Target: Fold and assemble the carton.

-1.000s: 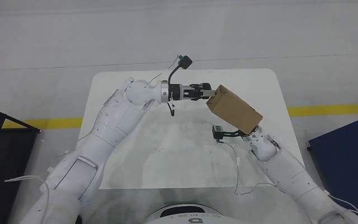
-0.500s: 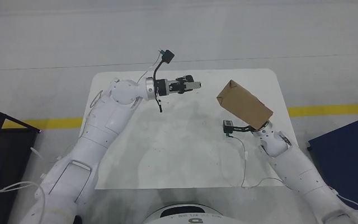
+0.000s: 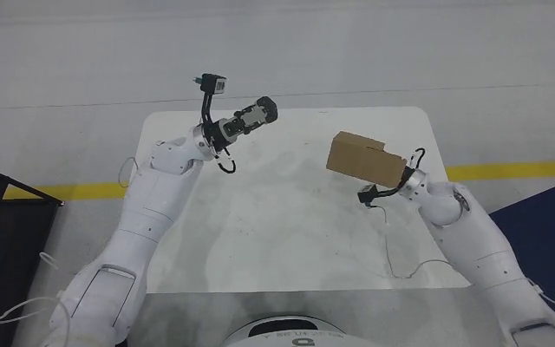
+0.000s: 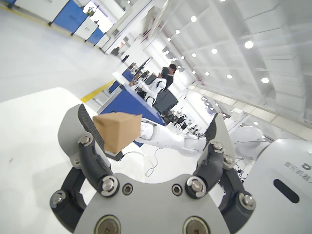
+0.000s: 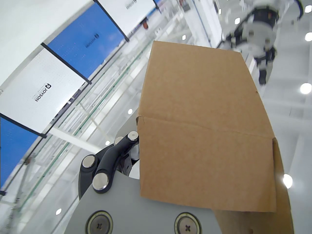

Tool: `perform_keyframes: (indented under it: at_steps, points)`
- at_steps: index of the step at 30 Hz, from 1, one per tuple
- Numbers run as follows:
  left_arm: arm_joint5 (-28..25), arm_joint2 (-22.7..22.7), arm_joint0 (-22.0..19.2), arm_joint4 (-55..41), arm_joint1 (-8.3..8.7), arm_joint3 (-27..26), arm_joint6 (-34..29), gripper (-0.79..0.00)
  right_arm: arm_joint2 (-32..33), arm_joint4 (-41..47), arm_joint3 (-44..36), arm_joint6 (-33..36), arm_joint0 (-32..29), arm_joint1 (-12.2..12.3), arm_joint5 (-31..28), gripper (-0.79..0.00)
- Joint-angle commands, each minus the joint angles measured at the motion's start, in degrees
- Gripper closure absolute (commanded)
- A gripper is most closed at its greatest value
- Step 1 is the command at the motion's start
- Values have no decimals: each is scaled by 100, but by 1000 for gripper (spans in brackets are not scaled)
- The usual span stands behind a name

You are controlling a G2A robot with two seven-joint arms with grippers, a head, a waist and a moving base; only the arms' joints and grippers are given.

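A brown carton [image 3: 364, 158] hangs above the table's right side, held at its open right end by my right gripper [image 3: 399, 180]. In the right wrist view the carton [image 5: 202, 122] covers the fingertips, and a black finger link [image 5: 109, 157] shows beside it. My left gripper [image 3: 257, 110] is lifted over the table's back left, well apart from the carton. Its jaws stand open with nothing between them in the left wrist view [image 4: 150, 125], where the carton [image 4: 117, 131] appears farther off past one finger [image 4: 86, 122].
The white table [image 3: 277, 234] is bare in its middle and front. A thin cable [image 3: 399, 260] trails from the right arm across the table's right part. Yellow floor tape [image 3: 499, 171] runs past the table's right edge.
My left gripper let go of the carton and swung back to the left and upward. The right arm kept the carton above the table's right side and turned it more level.
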Motion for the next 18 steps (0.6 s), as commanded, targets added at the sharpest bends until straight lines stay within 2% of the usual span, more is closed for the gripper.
perform_keyframes:
  at_steps: [1,3,5,15,18]
  points:
    - [109,5,-4,399,0,2,3,-785,95,-401,-286,-565,39,45,-176,0]
    - [109,5,-4,399,0,2,3,-785,205,-791,-599,-1310,135,103,-417,0]
    - [109,5,-4,399,0,2,3,-785,288,-996,-844,-1709,208,134,-520,0]
    - [109,5,-4,399,0,2,3,-785,248,-854,-954,-1840,148,124,-482,0]
    - [109,5,-4,399,0,2,3,-785,163,-942,-943,-2280,169,134,-263,0]
